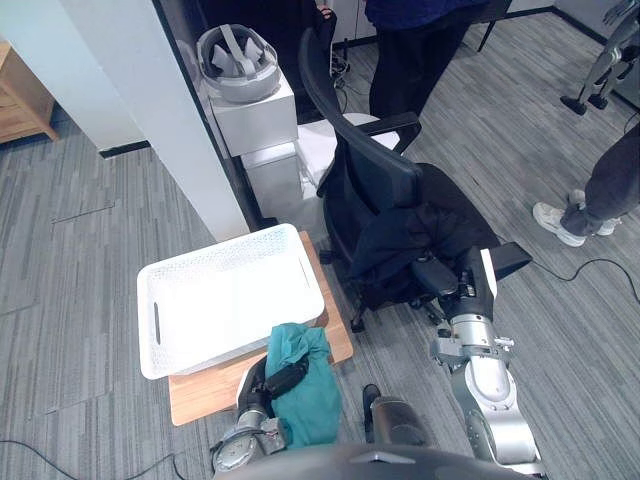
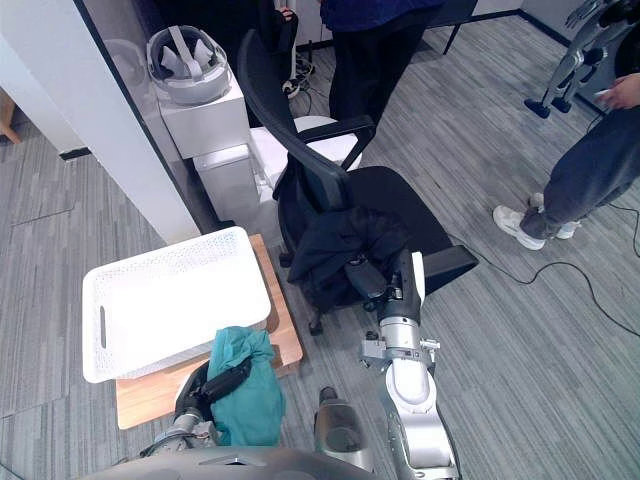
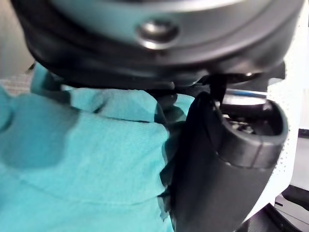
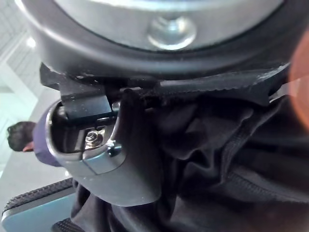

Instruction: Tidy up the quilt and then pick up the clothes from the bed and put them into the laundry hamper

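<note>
Clutching teal garment (image 1: 305, 400) at lower centre, left hand (image 1: 283, 378) risks dropping it short of white hamper (image 1: 146, 300); right hand (image 1: 440, 276) grips black garment (image 1: 395, 235), may snag chair (image 1: 365, 165).

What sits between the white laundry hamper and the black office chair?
In the left eye view, the wooden stand's bare edge and a narrow strip of grey carpet lie between the hamper and the office chair.

Left hand (image 3: 227, 159) thumb pinching teal garment (image 3: 72, 159).
</note>
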